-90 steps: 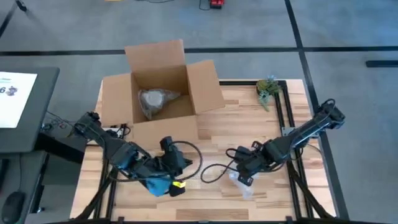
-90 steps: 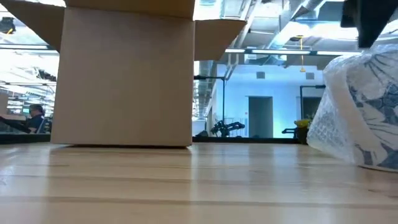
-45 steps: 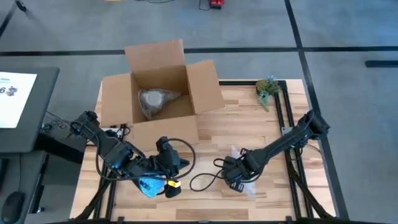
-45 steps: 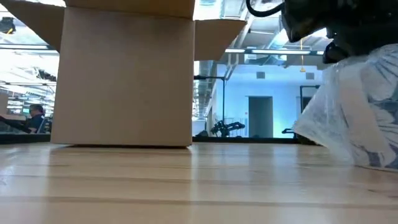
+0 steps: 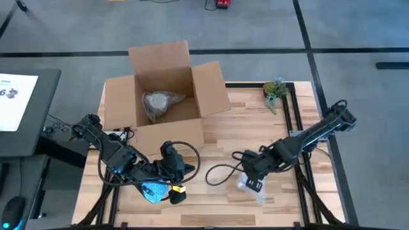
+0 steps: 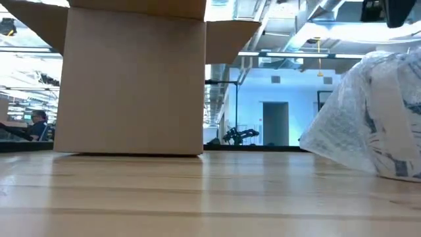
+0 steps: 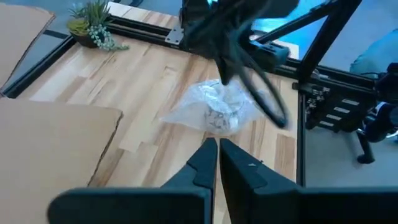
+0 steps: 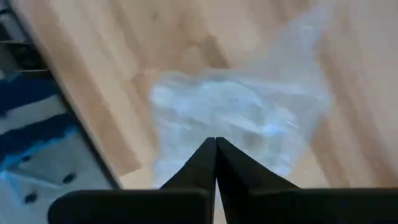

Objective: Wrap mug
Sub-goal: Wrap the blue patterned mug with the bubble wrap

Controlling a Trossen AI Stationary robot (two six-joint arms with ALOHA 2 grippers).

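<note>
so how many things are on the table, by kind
box: 1
wrapped bundle in box: 1
bubble-wrapped mug: 1
plant: 1
total: 4

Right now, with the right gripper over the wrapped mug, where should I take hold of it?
Probably the loose wrap tail, from above. The mug lies bundled under the right gripper, and the wrap fans out thin to one side, easier to pinch than the rounded body.
</note>
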